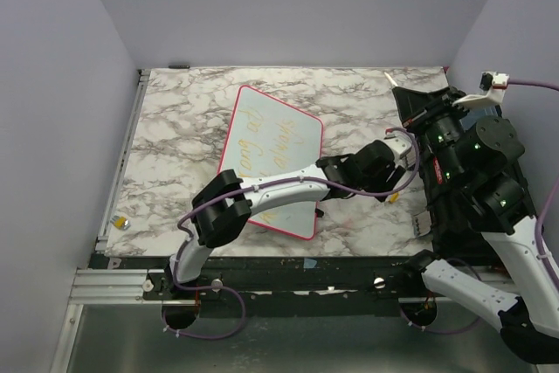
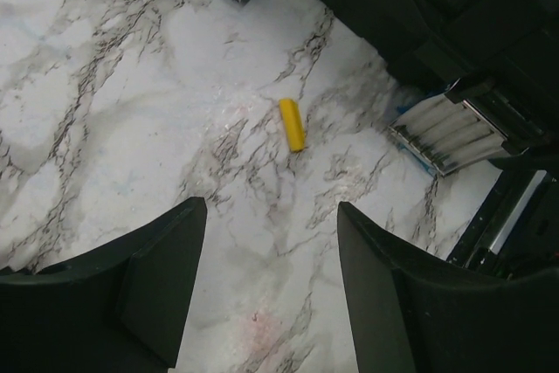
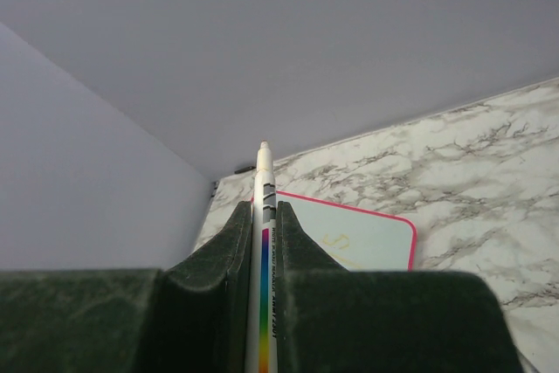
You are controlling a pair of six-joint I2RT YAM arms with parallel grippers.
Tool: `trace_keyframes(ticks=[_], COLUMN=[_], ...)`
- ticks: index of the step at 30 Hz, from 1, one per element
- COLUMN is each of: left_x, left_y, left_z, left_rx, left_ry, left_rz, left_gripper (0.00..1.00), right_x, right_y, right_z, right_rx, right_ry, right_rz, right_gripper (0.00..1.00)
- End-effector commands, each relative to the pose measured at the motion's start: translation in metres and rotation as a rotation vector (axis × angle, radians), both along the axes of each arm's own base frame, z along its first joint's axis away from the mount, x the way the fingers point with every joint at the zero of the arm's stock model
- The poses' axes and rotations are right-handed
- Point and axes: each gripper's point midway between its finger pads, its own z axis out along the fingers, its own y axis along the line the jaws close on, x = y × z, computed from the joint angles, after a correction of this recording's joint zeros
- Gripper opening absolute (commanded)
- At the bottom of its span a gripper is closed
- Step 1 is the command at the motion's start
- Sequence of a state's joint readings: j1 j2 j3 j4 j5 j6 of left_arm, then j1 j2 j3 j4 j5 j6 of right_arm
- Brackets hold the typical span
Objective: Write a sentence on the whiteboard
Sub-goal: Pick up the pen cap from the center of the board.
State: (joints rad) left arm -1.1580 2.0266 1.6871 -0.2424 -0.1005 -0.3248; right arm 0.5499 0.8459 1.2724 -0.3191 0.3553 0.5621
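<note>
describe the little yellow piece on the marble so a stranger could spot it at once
On the marble table, look right of the pink-rimmed whiteboard, to the bare patch just ahead of the open left gripper. The yellow piece lies flat there alone: a short, plain, bright yellow cylinder, touching nothing.
</note>
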Motion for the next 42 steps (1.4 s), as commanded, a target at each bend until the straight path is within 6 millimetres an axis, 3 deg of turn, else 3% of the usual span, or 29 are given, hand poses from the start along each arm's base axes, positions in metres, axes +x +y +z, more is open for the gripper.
trace_keyframes(ticks=[1,13,22,37,42], left_x=[-0.005,-0.001,0.004,0.009,0.009], left_y=[-0.027,-0.058,-0.078,-0.09,-0.091], left_z=[-0.007,-0.054,-0.076,-0.113,-0.125], left_rx=[-0.02,0.054,0.066,0.093,0.11], left_ry=[0.026,0.077,0.094,0.117,0.129], left_rz=[-0.034,-0.079,-0.095,-0.114,-0.117], left_gripper=[0.62,0.55,0.52,0.51,0.4], right_x=[-0.007,-0.012,-0.014,-0.019,-0.018], right_y=[0.0,0.0,-0.002,0.002,0.001], right_z=[-0.003,-0.014,-0.017,-0.026,-0.029], right_rx=[0.013,0.018,0.022,0.04,0.035], right_ry=[0.008,0.021,0.021,0.034,0.037], right_rz=[0.015,0.029,0.029,0.058,0.052], right_gripper=[0.01,0.01,0.01,0.01,0.01])
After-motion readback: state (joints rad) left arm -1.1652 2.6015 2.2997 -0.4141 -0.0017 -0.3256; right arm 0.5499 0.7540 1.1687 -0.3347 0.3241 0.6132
